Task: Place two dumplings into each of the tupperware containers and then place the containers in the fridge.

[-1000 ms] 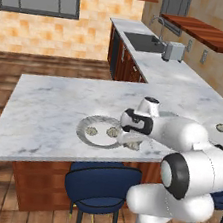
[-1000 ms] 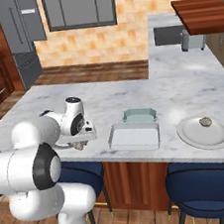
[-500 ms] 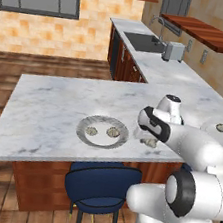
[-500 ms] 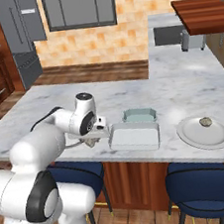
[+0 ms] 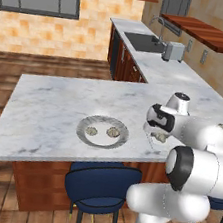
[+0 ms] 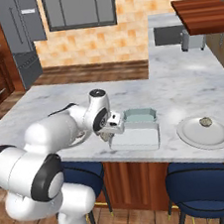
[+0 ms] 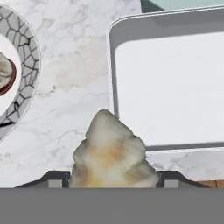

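Gripping dumpling (image 7: 113, 153) in end effector (image 7: 113, 181), beside grey container (image 7: 170, 83)

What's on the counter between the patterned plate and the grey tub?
In the hand view, only bare marble lies between the patterned plate and the grey tub; the dumpling held in the end effector hangs above that stretch.

We're scanning every surface and finding no words, labels, brand marks or numbers to read. The toaster (image 5: 172, 51) by the sink shows a blank face, the fridge (image 6: 23, 38) carries no readable badge (a pale patch near its top is too blurred to make out), and the patterned plate (image 7: 17, 74) under the hand bears crackle lines, not letters.
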